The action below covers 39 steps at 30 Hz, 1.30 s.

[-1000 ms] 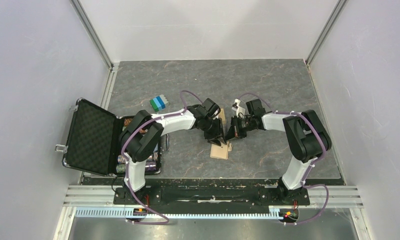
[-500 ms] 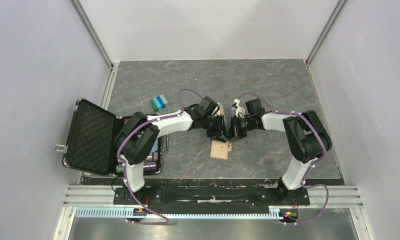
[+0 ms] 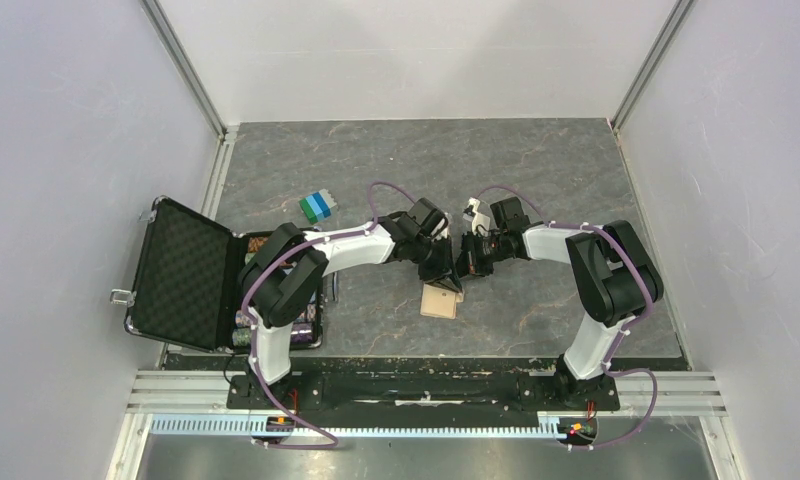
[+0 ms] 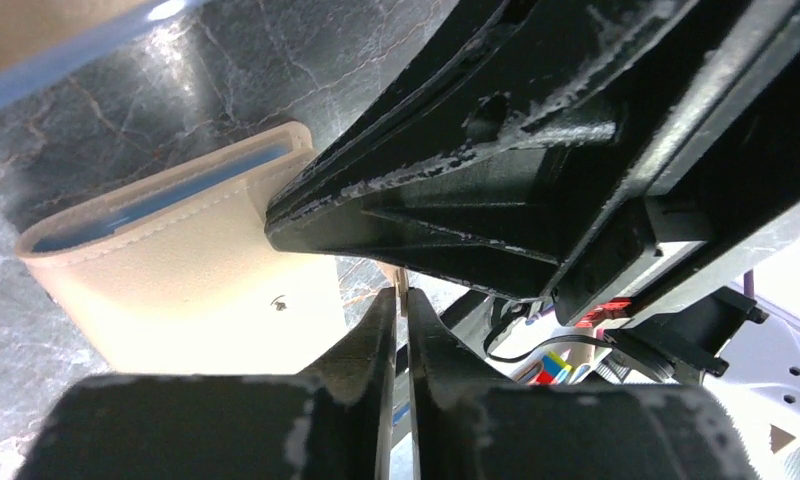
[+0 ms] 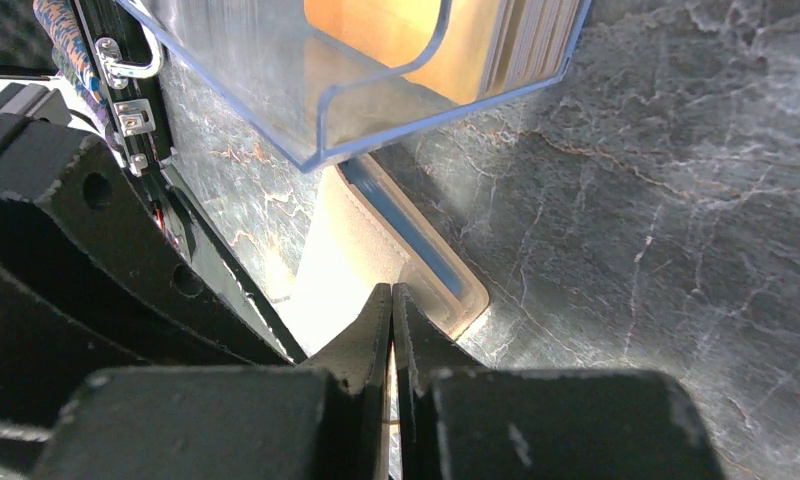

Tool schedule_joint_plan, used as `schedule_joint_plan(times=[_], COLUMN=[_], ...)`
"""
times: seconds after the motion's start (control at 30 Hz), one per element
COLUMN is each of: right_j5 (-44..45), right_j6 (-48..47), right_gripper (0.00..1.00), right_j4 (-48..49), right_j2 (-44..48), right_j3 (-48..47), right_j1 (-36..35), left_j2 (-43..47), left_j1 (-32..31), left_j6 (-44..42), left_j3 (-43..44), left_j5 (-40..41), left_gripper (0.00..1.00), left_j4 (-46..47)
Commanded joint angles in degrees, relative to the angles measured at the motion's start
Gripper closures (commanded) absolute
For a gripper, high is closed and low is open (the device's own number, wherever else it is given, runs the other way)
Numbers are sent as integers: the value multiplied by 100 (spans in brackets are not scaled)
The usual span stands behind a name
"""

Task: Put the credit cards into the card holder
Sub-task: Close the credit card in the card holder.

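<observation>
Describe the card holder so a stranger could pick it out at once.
On the dark stone-patterned table, look at the middle, where the left gripper and right gripper meet. Just nearer the arm bases lies the card holder: flat and tan with a light-blue lining, unlike the open black case at left.

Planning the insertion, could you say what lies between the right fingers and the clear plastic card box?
The flat tan leather-like wallet with blue lining, seen in the right wrist view.
</observation>
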<state>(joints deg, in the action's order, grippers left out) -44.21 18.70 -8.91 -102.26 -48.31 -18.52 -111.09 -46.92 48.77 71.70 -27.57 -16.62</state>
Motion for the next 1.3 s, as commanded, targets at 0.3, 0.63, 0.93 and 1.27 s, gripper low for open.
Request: schedule_joint_plan(times=[0.3, 0.63, 0.93, 1.27], right_j5=[786, 869, 872, 850], right_j6=[-211, -265, -291, -306], right_gripper=[100, 100, 100, 100], right_j4=[-236, -324, -330, -340], right_j2=[-87, -94, -88, -119], right_j3=[-51, -100, -61, -91], right_j1=[16, 15, 17, 10], left_j2=[161, 275, 179, 307], left_j1=[-24, -19, -18, -24], left_j6=[-615, -622, -632, -500], left_j3=[415, 494, 529, 366], left_j5=[927, 1391, 1260, 837], left_gripper=[98, 98, 98, 98], left_j4=[-1047, -1421, -1399, -843])
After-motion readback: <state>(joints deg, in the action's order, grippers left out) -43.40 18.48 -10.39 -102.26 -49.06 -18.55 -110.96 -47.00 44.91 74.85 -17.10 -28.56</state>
